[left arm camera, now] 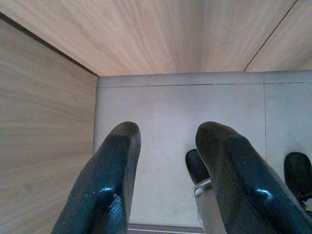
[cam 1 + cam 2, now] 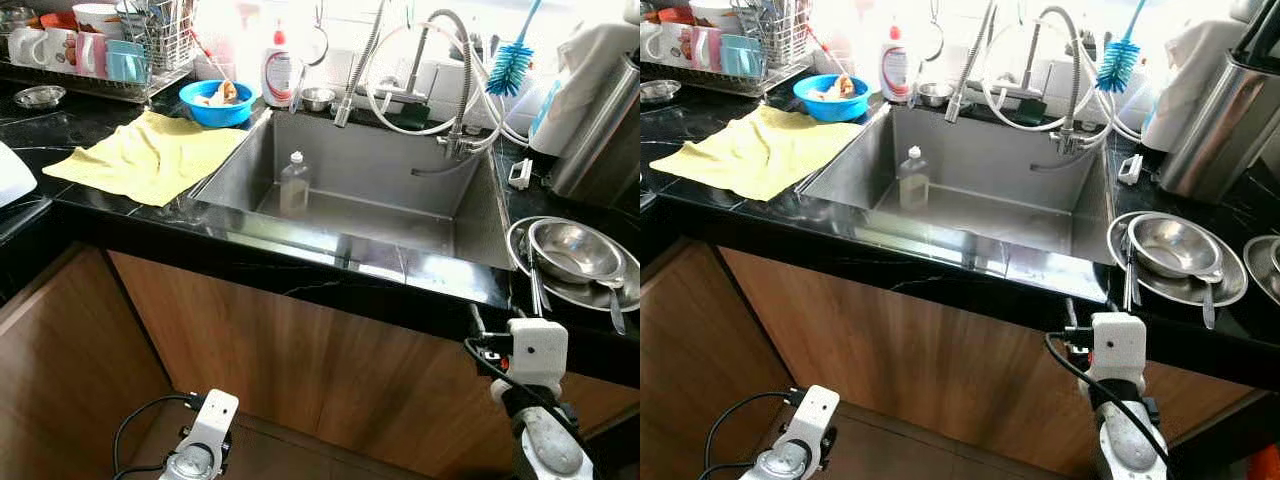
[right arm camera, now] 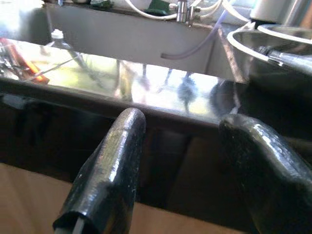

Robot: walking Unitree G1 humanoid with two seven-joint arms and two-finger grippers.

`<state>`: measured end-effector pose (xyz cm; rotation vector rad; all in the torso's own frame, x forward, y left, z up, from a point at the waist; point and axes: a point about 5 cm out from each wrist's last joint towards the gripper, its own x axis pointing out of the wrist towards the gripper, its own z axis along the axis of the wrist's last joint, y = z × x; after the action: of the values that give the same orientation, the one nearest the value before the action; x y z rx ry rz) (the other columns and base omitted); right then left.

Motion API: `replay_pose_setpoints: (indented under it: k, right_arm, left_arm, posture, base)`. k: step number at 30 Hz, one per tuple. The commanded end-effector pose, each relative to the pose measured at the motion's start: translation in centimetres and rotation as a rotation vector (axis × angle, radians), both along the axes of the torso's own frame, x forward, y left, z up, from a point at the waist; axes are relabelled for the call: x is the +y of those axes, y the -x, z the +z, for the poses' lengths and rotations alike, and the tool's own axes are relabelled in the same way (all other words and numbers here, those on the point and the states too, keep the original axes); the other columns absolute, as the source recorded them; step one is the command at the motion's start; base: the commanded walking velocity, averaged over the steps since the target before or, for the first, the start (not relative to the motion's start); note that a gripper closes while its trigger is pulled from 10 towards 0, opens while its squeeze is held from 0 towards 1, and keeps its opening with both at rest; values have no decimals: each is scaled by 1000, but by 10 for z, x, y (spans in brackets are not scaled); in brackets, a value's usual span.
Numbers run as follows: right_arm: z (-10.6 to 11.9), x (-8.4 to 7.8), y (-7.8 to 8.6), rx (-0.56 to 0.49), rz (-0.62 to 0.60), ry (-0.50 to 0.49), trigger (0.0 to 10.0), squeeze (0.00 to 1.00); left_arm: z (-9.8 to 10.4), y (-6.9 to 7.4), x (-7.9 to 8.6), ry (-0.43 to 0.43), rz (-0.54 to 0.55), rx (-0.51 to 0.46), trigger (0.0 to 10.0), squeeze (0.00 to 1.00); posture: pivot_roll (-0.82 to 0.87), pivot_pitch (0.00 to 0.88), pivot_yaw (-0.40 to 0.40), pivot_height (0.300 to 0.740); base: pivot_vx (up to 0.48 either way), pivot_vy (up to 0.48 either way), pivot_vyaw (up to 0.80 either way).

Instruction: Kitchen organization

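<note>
Little of the organizing looks done so far, judging by how things lie. Standing upright in the steel sink [image 2: 455, 235], toward its left side: a clear plastic bottle [image 2: 294, 184], not yet lifted out. Spread loose on the black counter [image 2: 30, 135] to the sink's left: a yellow cloth [image 2: 150, 152], unfolded, with a blue bowl [image 2: 216, 102] of scraps just behind it. To the sink's right, a steel bowl [image 2: 574, 248] sitting in a plate, cutlery lying across the rim, also unsorted. Already stacked: mugs in the dish rack [image 2: 158, 42] at the back left. Right gripper [image 3: 183, 173] raised to counter-edge height below the steel bowl, fingers spread apart and holding nothing. Left gripper [image 1: 170, 175] hanging low by the wooden cabinet front, pointed at the floor, fingers likewise parted and empty. Probably everything left to do: bottle, cloth, bowls.
</note>
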<state>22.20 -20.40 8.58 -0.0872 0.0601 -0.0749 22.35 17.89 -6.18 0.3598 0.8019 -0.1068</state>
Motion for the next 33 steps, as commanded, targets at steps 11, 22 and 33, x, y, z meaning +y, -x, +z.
replay_pose_setpoints:
  k: [11,22,33]
  right_arm:
    - [-29,-5,22,79,-49,-41,10000,0]
    - [-113,-9,48,446,-130,-106,10000,0]
    - [-162,14,54,701,-75,-173,10000,0]
  left_arm:
    - [0,0,7,-29,0,7,10000,0]
    - [10,-13,17,-39,12,-22,10000,0]
    - [9,-11,14,-20,18,-25,10000,0]
  posture:
    - [-57,0,-60,740]
    - [-58,0,-42,740]
    - [-55,0,-32,740]
  base:
    - [0,0,0]
    - [0,0,0]
    - [0,0,0]
